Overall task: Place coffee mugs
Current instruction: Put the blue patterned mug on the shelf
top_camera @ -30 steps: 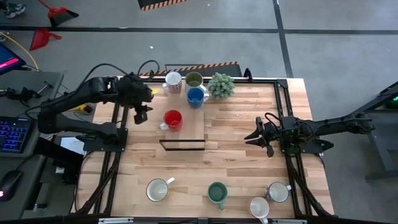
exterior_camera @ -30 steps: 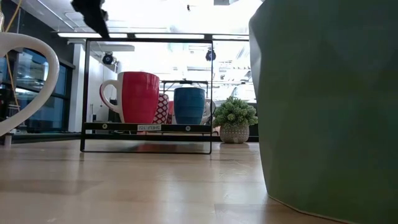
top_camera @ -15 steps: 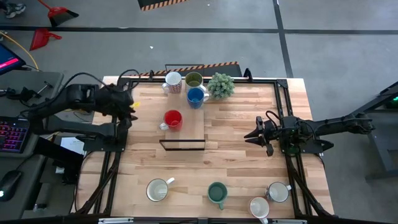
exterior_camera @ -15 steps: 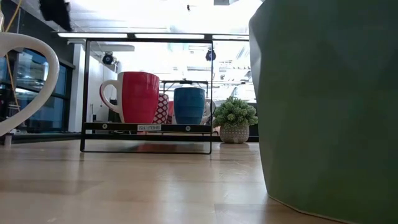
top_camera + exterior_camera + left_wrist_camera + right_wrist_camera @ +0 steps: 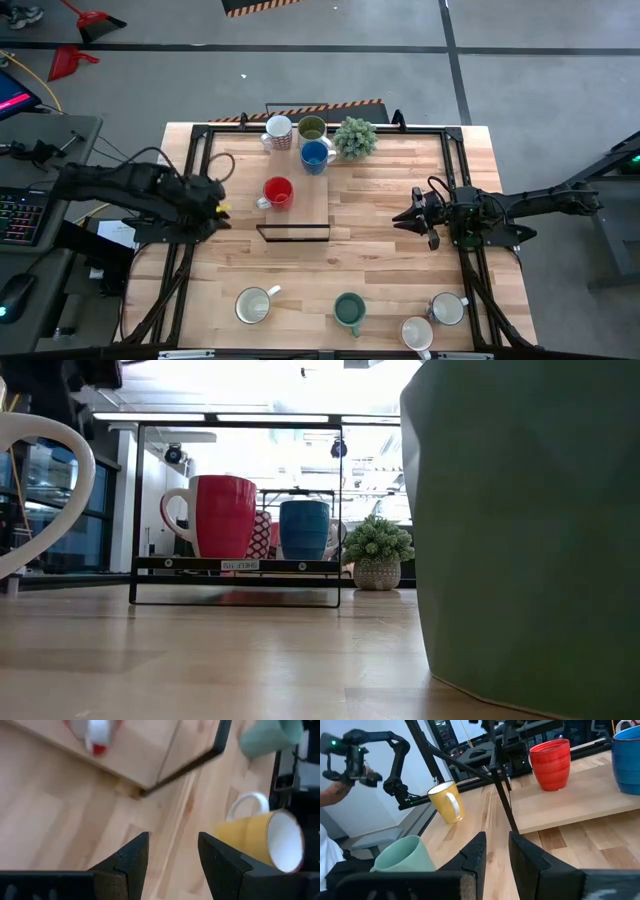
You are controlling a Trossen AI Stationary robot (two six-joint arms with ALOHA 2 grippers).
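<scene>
The left pincer is hovering spread and empty at the desk's left edge; the right pincer is waiting, narrowly parted, holding nothing.

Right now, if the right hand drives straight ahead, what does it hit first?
The right hand would probably meet the black frame at the raised board edge first; depth unclear.

Left gripper pulled away from the red mug. Earlier it hovered just beside the mug, on the side toward the far mugs; it then swung out to about the left frame rail and came back nearer, ending well left of the mug, level with it. Fingers spread, nothing between them.
</scene>
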